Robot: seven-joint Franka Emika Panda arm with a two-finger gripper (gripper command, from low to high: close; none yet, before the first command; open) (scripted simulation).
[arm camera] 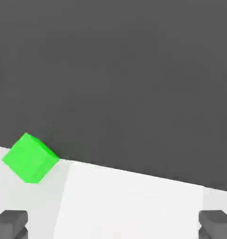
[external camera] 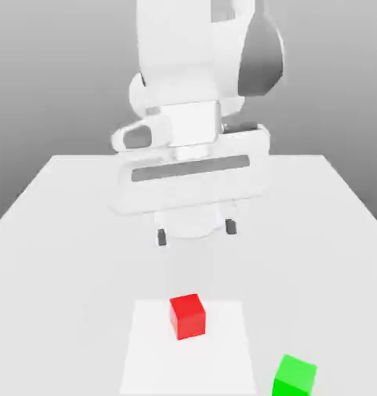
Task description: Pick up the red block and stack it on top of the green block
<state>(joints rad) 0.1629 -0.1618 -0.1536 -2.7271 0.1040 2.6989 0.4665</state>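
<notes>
The exterior view faces the arm (external camera: 199, 93) head-on from in front of the table (external camera: 59, 232), raised and angled downward. The hand view looks down between the fingertips (arm camera: 10, 223), well above the table. Both views share the green block (external camera: 294, 376).

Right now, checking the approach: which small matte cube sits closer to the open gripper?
The red block, on the table; the green block lies farther from the gripper.

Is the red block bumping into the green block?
Apart. In the exterior view, the red block sits on the table with a clear strip of white surface between it and the green block, which lies toward the exterior view's right.
</notes>
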